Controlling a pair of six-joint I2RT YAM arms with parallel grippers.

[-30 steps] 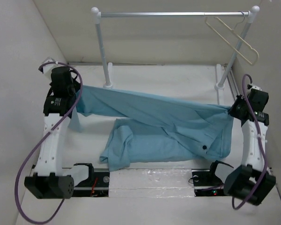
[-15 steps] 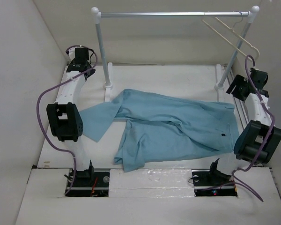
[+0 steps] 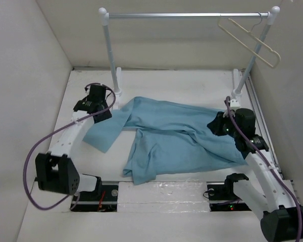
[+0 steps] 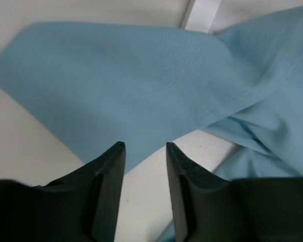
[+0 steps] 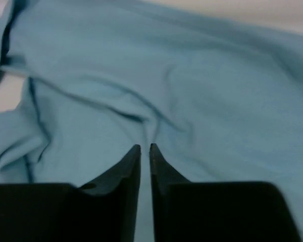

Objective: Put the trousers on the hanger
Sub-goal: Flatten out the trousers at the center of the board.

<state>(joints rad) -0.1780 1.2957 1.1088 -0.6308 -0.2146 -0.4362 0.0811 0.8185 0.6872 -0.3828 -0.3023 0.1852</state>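
Observation:
The sky-blue trousers (image 3: 182, 136) lie loose and wrinkled on the white table, one leg spread out to the left. The beige hanger (image 3: 250, 40) hangs from the far right end of the rail, away from both arms. My left gripper (image 3: 102, 112) hovers over the left leg. In the left wrist view the gripper (image 4: 145, 146) is open and empty, with the trousers (image 4: 141, 80) just beyond the tips. My right gripper (image 3: 215, 126) is over the waist end. In the right wrist view the gripper (image 5: 145, 147) is shut, well above the trousers (image 5: 217, 85), with nothing seen between the jaws.
The clothes rail (image 3: 187, 15) stands across the back on two white posts. Its left foot (image 3: 116, 85) is close behind my left gripper and shows in the left wrist view (image 4: 202, 12). White walls close in on both sides. A strip with the arm bases runs along the near edge.
One second ago both grippers held the trousers stretched between them. They let go and rose to the back corners. Now the left arm has come down and the right has moved in level over the lying cloth.

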